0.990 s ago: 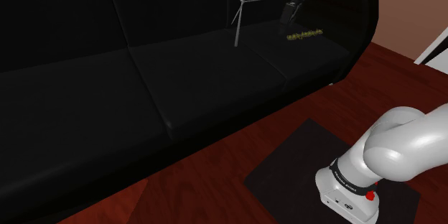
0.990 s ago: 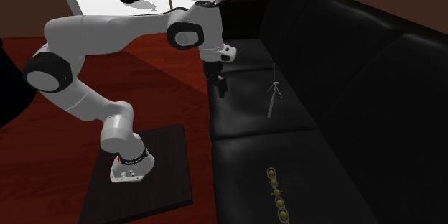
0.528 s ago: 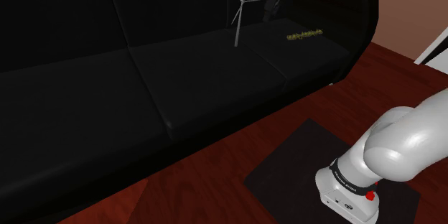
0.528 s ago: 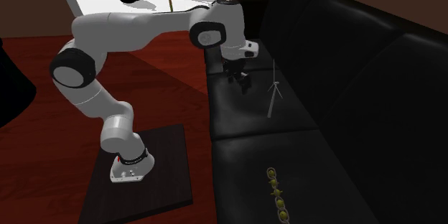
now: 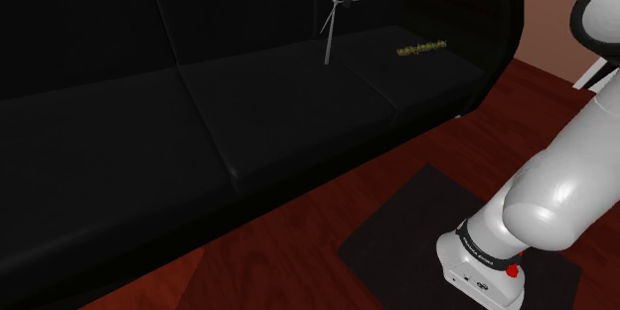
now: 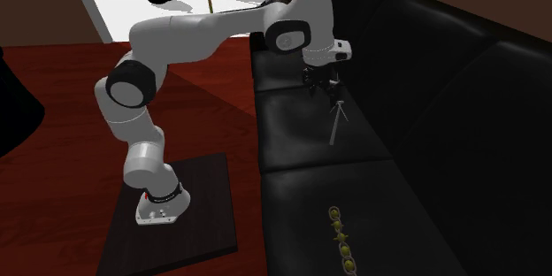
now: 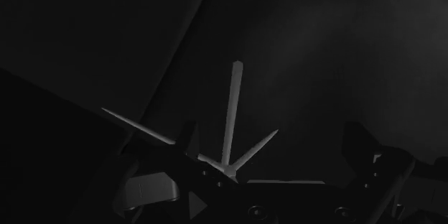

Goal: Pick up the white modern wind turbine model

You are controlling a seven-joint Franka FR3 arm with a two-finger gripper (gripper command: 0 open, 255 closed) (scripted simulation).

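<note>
1. One wind turbine model (image 5: 327,35), pale grey-white, stands on the one black sofa (image 5: 199,109). It is on the middle of the three seat cushions, about midway between that cushion's front and back edges and near the seam with the end cushion.
2. Its long axis is the mast, which stands upright with the foot on the seat and the hub at the top. In the shoulder view three thin blades spread from the hub and are seen broadside.
3. One string of yellow-green beads (image 5: 420,50) lies flat on the end cushion, well apart from the turbine.
4. One white arm (image 6: 195,31) reaches over the seat. Its black gripper (image 6: 320,86) points down, just above the turbine's top.
5. In the wrist view the two fingers (image 7: 357,143) stand apart. The hub and its pale blades lie between them, nearer one finger. Whether that finger touches the model cannot be told.
6. One dark mat (image 6: 203,212) lies on the red-brown floor (image 6: 71,124) beside the sofa's front edge, and the arm's base sits on it.
</note>
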